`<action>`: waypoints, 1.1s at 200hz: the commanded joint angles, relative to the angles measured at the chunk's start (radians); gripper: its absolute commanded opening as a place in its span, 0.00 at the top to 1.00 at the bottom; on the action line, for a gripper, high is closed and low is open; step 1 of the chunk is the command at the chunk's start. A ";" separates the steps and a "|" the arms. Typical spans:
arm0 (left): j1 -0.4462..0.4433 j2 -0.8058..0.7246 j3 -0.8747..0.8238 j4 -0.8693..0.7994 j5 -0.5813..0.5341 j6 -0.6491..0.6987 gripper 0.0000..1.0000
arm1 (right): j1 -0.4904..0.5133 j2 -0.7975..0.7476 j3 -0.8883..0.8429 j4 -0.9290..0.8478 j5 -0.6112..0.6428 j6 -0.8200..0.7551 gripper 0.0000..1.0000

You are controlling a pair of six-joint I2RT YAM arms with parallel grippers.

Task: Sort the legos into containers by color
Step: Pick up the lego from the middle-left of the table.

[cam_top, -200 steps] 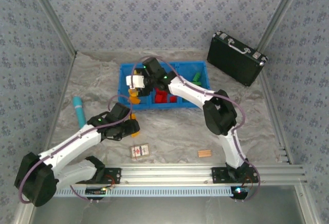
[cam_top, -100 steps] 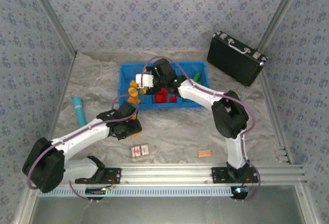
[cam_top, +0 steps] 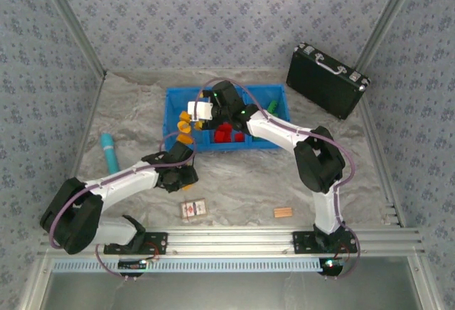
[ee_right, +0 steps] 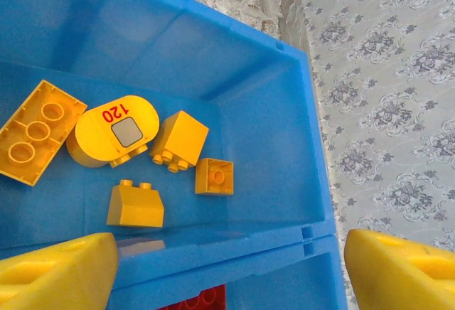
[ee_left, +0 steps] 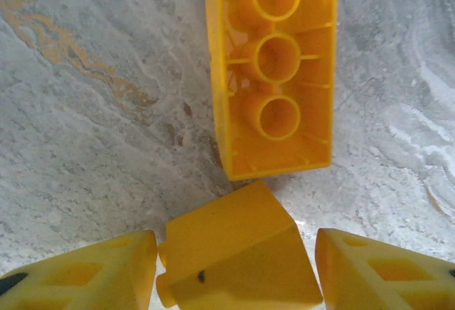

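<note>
Pickup of a sloped yellow brick point(ee_left: 227, 239) from the table looks like the step in hand. The left gripper point(ee_left: 231, 281) brackets it closely, but I cannot tell whether it is clamped. A long yellow brick point(ee_left: 274, 75) lies just beyond. The right gripper point(ee_right: 231, 264) hangs wide open and empty over the blue tray point(ee_right: 284, 97), above its yellow compartment. The next move calls for closing, lifting and carrying the brick there.

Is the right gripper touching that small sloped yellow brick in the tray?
Apart. The right wrist view shows the right gripper open, with bare blue tray between its fingers and the sloped yellow brick.
</note>
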 commanded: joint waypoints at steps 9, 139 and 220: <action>-0.005 0.022 -0.021 0.020 0.006 -0.008 0.40 | 0.000 -0.022 0.040 -0.001 0.025 0.004 0.16; 0.016 -0.010 0.114 -0.097 -0.028 0.159 0.59 | -0.046 -0.323 -0.348 0.181 0.180 0.284 0.01; 0.185 0.071 0.459 -0.084 -0.064 0.451 0.61 | -0.098 -0.610 -0.554 0.234 0.289 0.637 0.01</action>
